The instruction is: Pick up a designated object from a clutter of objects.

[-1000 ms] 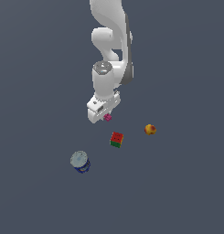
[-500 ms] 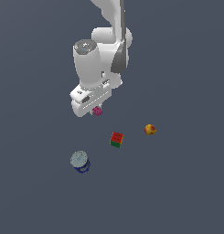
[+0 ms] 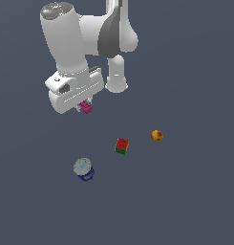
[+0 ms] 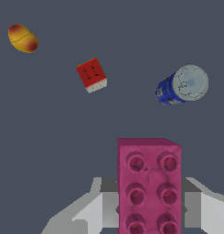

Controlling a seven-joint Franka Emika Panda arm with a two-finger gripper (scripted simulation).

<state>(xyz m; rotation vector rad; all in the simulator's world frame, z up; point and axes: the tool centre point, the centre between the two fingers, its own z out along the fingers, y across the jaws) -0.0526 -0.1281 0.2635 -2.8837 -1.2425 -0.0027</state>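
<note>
The gripper [image 3: 85, 106] is closed on the pink brick [image 3: 86, 107]. In the wrist view the brick [image 4: 149, 185] stands between the two grey fingers [image 4: 93, 212], which press against its long sides, with its studded face turned toward the camera. Three rows of two studs are visible. How far the jaws are apart beyond the width of the brick cannot be read, because the brick covers the gap.

In the exterior view the brick shows only as a small pink piece projecting from under the white gripper body; the fingertips show there on either side of the brick. The white arm [image 3: 90, 40] rises above the gripper and fills the upper part of that view. The brick appears clear of the dark grey floor [image 3: 195, 201], though the exact height cannot be judged.

The other three items lie on the floor, all well apart from the gripper and from each other:
- The red-and-green cube [image 3: 122, 146] is the nearest to the gripper. In the wrist view its red face [image 4: 91, 74] shows dark dots.
- The yellow-red ball [image 3: 156, 136] lies beyond the cube, farthest from the gripper.
- The blue can [image 3: 83, 169] stands upright with its silvery lid up, on the other side of the cube from the ball.
</note>
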